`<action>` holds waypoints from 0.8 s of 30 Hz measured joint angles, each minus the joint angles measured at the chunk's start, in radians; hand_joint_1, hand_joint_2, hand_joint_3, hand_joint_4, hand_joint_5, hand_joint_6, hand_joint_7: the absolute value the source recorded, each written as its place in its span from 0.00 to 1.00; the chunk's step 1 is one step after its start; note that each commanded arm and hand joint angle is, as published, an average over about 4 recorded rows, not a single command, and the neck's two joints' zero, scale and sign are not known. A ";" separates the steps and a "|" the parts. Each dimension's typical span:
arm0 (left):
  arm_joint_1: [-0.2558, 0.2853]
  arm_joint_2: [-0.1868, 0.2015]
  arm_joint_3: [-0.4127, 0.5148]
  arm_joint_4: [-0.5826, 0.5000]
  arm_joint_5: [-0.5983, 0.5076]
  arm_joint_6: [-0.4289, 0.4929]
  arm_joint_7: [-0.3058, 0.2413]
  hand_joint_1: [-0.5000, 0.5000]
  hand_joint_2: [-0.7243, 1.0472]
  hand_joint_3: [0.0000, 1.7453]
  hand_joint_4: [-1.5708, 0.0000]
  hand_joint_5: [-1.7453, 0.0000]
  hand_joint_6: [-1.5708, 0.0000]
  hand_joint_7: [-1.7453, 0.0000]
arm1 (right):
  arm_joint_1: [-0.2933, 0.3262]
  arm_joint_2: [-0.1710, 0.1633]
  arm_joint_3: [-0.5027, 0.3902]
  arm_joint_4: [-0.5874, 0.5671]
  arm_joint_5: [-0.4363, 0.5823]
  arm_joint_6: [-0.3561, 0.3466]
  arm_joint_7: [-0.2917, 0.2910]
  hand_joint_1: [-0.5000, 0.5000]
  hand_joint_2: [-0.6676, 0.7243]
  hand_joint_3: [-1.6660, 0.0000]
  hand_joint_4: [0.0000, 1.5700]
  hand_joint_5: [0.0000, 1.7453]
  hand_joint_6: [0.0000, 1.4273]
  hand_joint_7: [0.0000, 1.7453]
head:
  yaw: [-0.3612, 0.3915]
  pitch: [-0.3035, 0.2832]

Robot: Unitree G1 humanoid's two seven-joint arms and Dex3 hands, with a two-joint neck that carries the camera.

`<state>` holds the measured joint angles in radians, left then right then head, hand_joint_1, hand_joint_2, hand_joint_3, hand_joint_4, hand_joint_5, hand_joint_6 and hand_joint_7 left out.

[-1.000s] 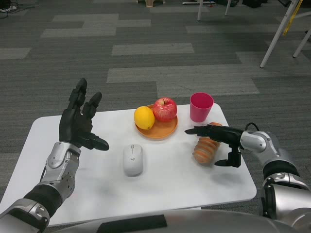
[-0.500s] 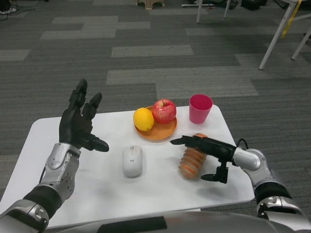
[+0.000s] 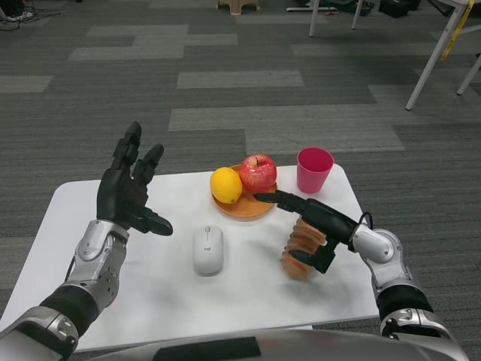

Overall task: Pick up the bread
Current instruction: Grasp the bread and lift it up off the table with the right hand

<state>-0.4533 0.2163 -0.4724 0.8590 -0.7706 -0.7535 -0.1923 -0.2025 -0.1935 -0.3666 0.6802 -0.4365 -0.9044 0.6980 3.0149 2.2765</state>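
the white table (image 3: 150,301) has rounded corners and a plain matte top. near its right edge lies the bread (image 3: 303,247), a ribbed brown loaf; the right hand (image 3: 310,222) is laid over it, fingers stretched past the loaf toward the plate, thumb against its near side, so whether it truly grips i cannot tell. a mouse (image 3: 208,250) sits mid-table. the left hand (image 3: 129,194) hovers released, fingers spread, over the left side. farther back stand an orange plate (image 3: 252,207) with lemon (image 3: 225,185) and apple (image 3: 258,172), and a pink cup (image 3: 313,169) at the far right corner. beyond is grey striped carpet (image 3: 225,75) and white furniture legs (image 3: 432,60).
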 measured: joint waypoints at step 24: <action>0.002 0.004 0.005 -0.001 -0.001 -0.006 0.000 1.00 0.20 0.05 1.00 0.76 1.00 1.00 | -0.014 -0.161 0.104 -0.364 -0.347 0.119 0.030 0.08 0.55 0.05 0.00 0.00 0.00 0.00 | -0.009 0.003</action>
<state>-0.4514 0.2207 -0.4672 0.8575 -0.7717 -0.7599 -0.1923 -0.2167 -0.3544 -0.2627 0.3166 -0.7835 -0.7854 0.7284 3.0062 2.2794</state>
